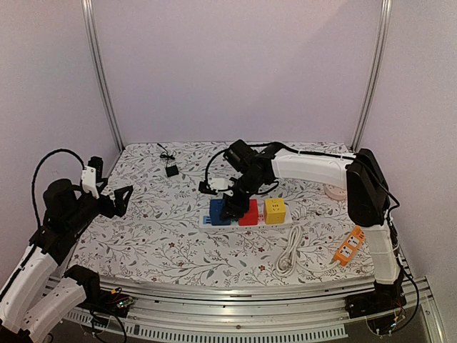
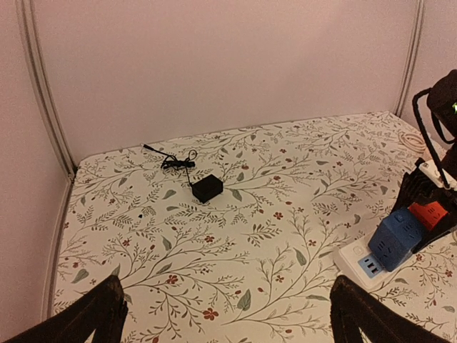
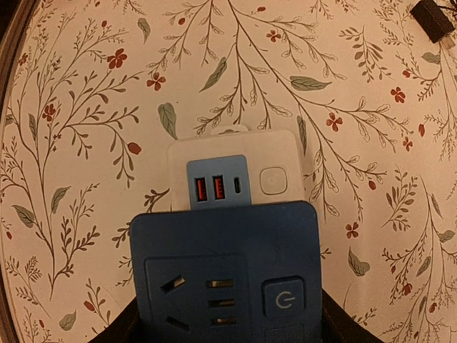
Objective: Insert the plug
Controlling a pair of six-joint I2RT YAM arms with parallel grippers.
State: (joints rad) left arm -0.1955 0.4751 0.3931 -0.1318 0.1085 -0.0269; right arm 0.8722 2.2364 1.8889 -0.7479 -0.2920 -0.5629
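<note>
A blue cube plug [image 1: 216,213] sits at the left end of a white power strip [image 1: 205,221], beside a red cube [image 1: 250,212] and a yellow cube [image 1: 275,210]. My right gripper [image 1: 232,206] is shut on the blue cube plug [image 3: 228,271], with a finger [image 3: 337,327] against each side. The strip's USB end [image 3: 235,161] shows just beyond it. In the left wrist view the blue cube [image 2: 395,240] looks tilted on the strip [image 2: 357,259]. I cannot tell whether it is seated. My left gripper [image 1: 121,200] is open and empty at the far left [image 2: 228,314].
A black adapter [image 1: 173,170] with its thin cord lies at the back left [image 2: 207,187]. An orange power strip [image 1: 348,245] and a coiled white cable [image 1: 288,251] lie at the front right. A pink round object [image 1: 334,191] lies behind the right arm.
</note>
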